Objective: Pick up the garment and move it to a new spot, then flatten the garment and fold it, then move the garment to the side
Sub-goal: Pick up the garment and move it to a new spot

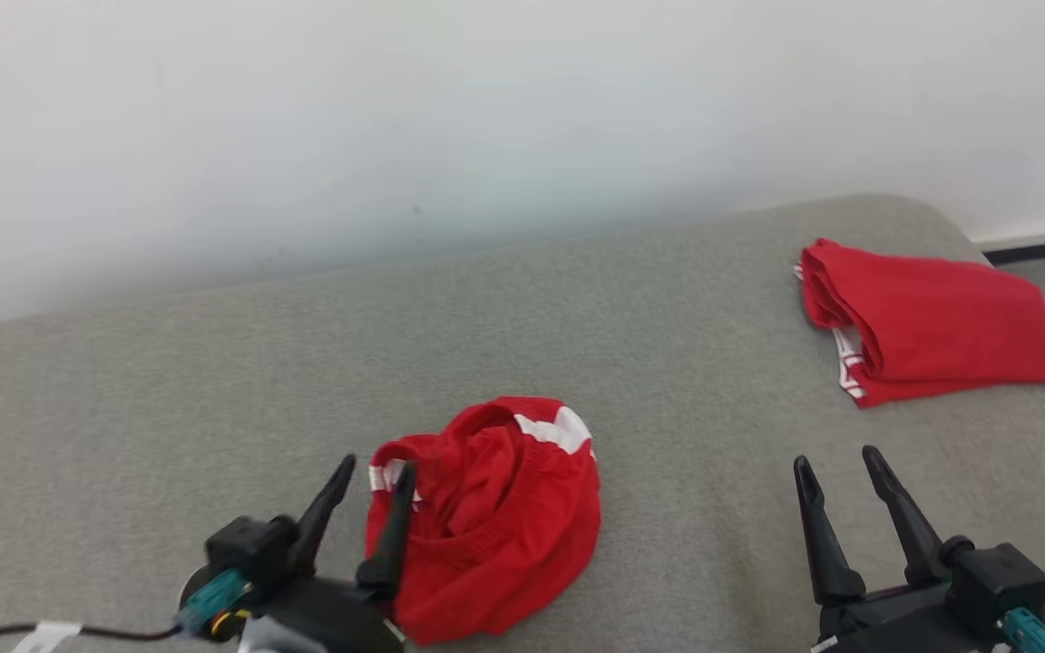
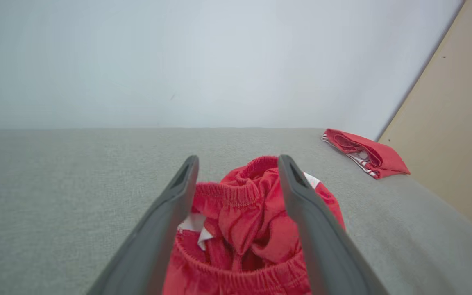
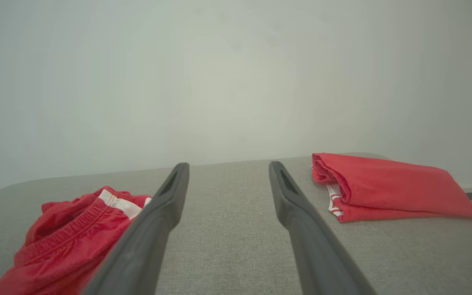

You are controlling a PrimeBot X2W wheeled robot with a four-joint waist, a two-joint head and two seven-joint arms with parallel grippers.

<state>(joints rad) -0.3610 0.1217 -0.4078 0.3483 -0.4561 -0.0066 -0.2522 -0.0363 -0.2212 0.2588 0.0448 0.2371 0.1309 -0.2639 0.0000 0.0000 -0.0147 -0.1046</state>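
A crumpled red garment (image 1: 500,517) with white stripes lies in a heap on the grey cushioned surface (image 1: 214,390), near its front edge. My left gripper (image 1: 376,476) stands open at the heap's left side, one finger over the cloth and the other off it. In the left wrist view the garment (image 2: 244,213) bunches between and below the spread fingers (image 2: 166,221), which hold nothing. My right gripper (image 1: 835,467) is open over bare surface to the right, and the garment (image 3: 68,237) lies to its left in its wrist view.
A second red garment (image 1: 926,322), folded, rests at the far right corner of the surface, also in the wrist views (image 2: 363,153) (image 3: 387,188). A pale wall (image 1: 486,118) rises behind. A beige panel (image 2: 457,135) stands beyond the right edge.
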